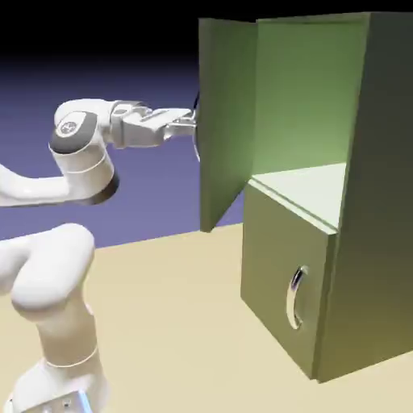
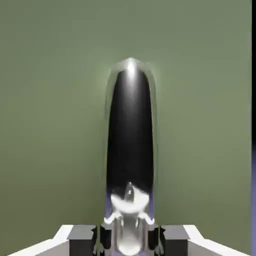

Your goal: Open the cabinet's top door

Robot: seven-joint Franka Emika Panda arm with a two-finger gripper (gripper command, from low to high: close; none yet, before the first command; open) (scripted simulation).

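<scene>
The end effector (image 1: 190, 123) is clenched on the long curved silver handle (image 2: 130, 145) of the top door (image 1: 227, 113); in the hand view the handle runs up between the two grey finger tips (image 2: 82, 235) and fills the gap between them, with flat olive-green panel all around it. That grip looks chosen so the arm can swing the door by its handle rather than push on the panel's edge.

The top door stands swung well out from the cabinet (image 1: 379, 202), roughly square to its front, and the pale inner shelf (image 1: 310, 189) shows in the opened compartment. By that the task looks close to done. The shorter lower door (image 1: 282, 282) is shut, its small handle (image 1: 297, 297) untouched.

The hand lies about level, pointing to the exterior view's right into the door's outer face. Behind it the wrist bends sharply, the forearm runs back toward the left edge, and the thick lower link rises from the desk (image 1: 177, 314) at the lower left.
</scene>
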